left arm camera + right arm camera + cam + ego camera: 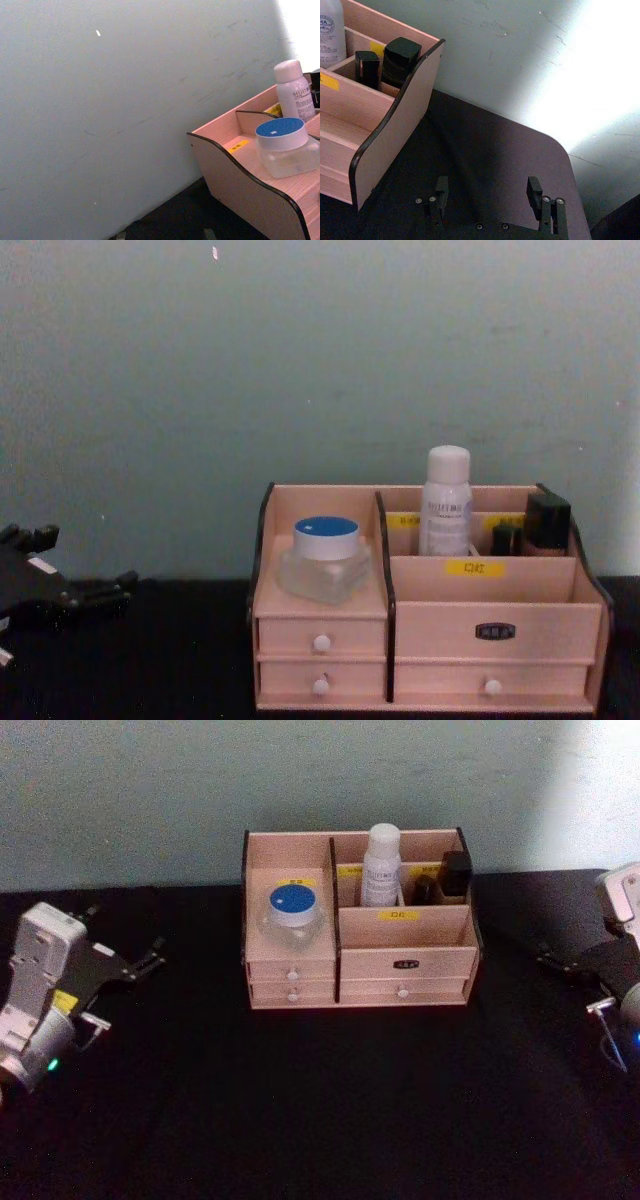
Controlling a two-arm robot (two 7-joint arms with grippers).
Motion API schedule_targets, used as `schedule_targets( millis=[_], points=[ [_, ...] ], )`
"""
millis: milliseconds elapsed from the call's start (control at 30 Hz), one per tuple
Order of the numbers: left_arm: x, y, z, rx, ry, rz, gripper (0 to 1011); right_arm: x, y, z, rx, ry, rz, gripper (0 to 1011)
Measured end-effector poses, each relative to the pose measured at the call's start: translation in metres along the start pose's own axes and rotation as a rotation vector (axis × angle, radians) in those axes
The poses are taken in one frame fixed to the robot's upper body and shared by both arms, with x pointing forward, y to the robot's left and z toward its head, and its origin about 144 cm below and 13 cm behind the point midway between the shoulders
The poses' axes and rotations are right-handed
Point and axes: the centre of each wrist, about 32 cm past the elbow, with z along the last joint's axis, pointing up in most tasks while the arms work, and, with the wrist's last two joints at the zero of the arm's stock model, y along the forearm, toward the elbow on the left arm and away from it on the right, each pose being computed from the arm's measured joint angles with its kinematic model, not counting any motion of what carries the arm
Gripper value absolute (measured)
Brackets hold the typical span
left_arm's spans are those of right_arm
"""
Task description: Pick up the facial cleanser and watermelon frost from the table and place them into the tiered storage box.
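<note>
Box (300, 985) sits mid-table (320, 1120), against the far wall. Frost (293, 913) rests on its left shelf above the drawers; cleanser (380, 865) stands upright in a far compartment right of the divider (black bottles (455, 875) farther right). Left gripper (150, 958) hangs well left of the box, its jaws open. Right gripper (487, 192) waits well right, jaws spread, holding nothing.
</note>
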Motion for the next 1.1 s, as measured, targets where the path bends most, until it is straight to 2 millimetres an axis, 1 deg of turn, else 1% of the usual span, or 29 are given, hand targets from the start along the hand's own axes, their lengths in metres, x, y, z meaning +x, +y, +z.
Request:
schedule_targets(
  millis=[1100],
  points=[
    [0.0000, 0.0000, 0.0000, 0.000, 0.000, 0.000, 1001, 0.0015, -0.0018, 0.0023, 0.008, -0.002, 0.005, 1003]
  ],
)
